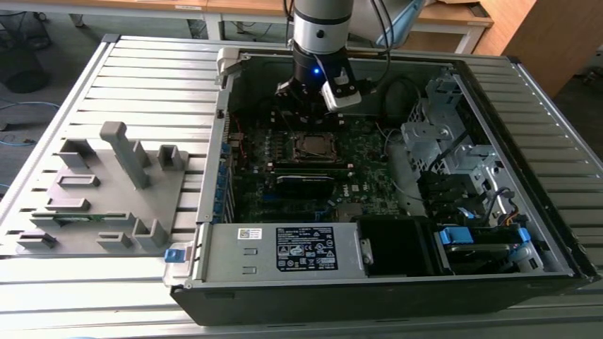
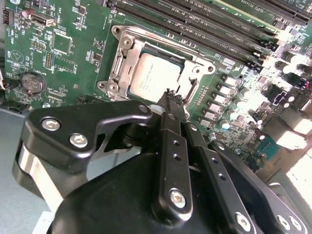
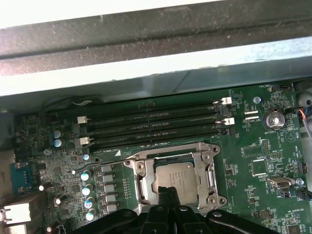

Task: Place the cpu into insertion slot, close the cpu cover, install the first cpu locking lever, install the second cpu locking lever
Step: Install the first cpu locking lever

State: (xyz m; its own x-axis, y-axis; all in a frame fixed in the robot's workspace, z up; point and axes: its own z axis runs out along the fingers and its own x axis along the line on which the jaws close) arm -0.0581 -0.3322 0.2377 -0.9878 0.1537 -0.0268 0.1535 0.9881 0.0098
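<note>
Noting the gripper (image 2: pixel 170 100) just beside the insertion slot (image 2: pixel 190 84), jaws narrow, tips together, nothing between them. The cpu (image 2: pixel 156 75) lies flat in the slot; the cpu cover (image 2: pixel 122 58) lies down around it, its top showing through the window. We cannot tell how the locking levers stand. The computer case (image 1: pixel 377 300) around the slot rests on a slatted surface (image 1: pixel 141 78).

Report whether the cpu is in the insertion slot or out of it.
In. In both wrist views the cpu lies flat and level inside the insertion slot, with the slot's silvery rim framing it on all sides.
</note>
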